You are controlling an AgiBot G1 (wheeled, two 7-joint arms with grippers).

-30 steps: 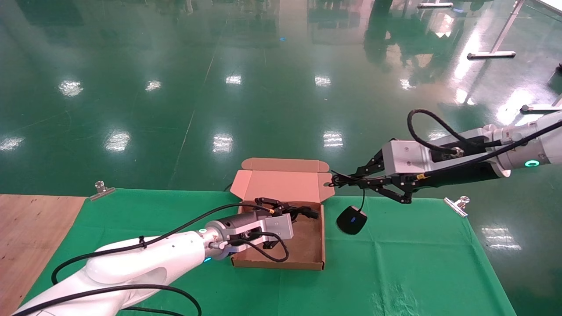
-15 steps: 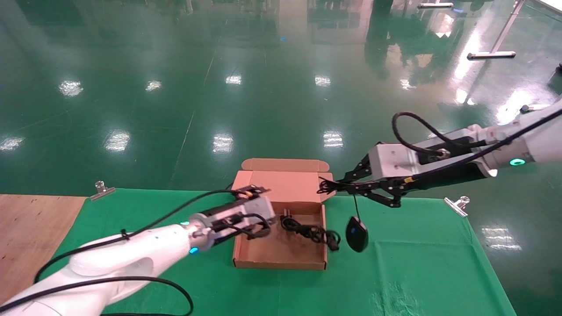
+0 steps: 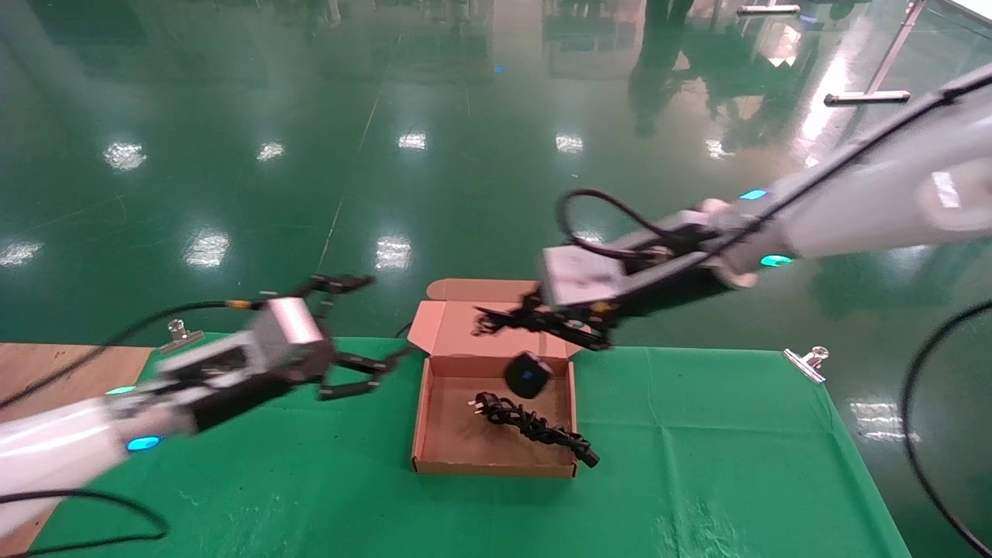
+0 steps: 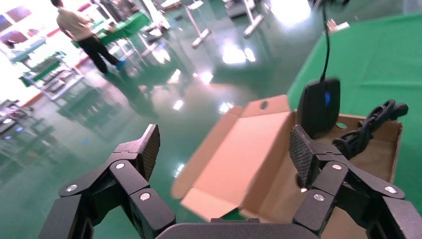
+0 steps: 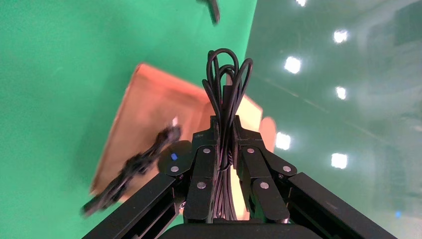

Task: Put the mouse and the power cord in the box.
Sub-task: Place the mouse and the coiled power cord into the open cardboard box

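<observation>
Green cloth [image 3: 697,465] under box [image 3: 496,465]; glossy floor [image 3: 465,155]; right gripper [image 3: 496,319] clamping mouse [image 3: 527,374] cable, left gripper [image 3: 364,325] spread.

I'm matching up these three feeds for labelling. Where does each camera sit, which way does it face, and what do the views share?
Head view: on the robot's head, looking forward and down at the box; both arms show, the open left gripper and the right gripper.
Left wrist view: on the left wrist, facing past its open fingers toward the box.
Right wrist view: on the right wrist, looking down over its gripper, shut on the mouse's bundled cable.
All three share the box, the mouse and the power cord.
</observation>
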